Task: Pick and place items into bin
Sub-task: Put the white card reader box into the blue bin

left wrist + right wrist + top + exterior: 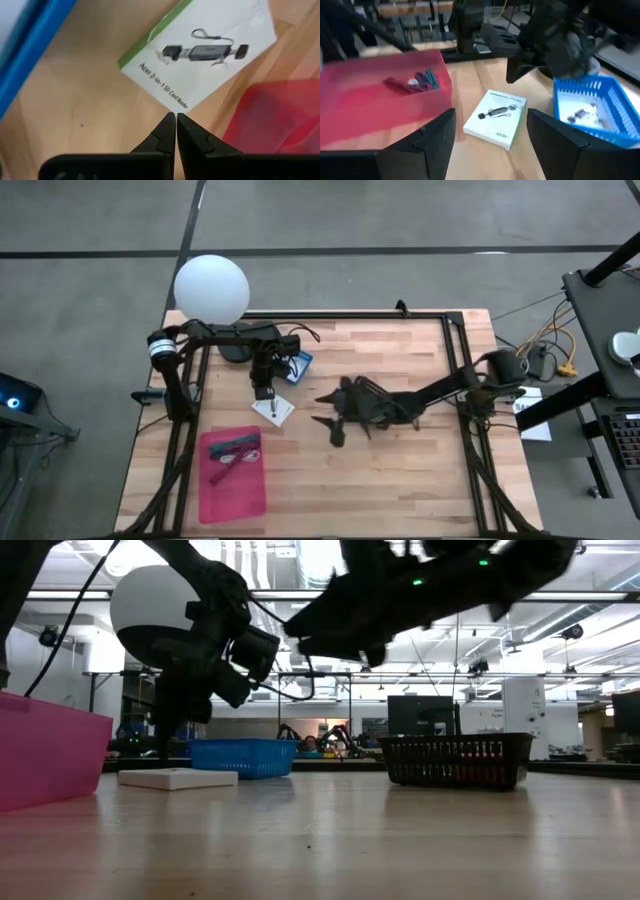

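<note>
Wooden table (pixel 400 470), white box (pixel 273 410) flat, long axis diagonal pointing past pink bin (pixel 233 490)

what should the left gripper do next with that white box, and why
Probably open first. The left gripper hangs shut just above the white box, which lies flat on the table beside the pink bin. Shut jaws cannot take it. The right gripper is moving, part open, nearby.
</note>
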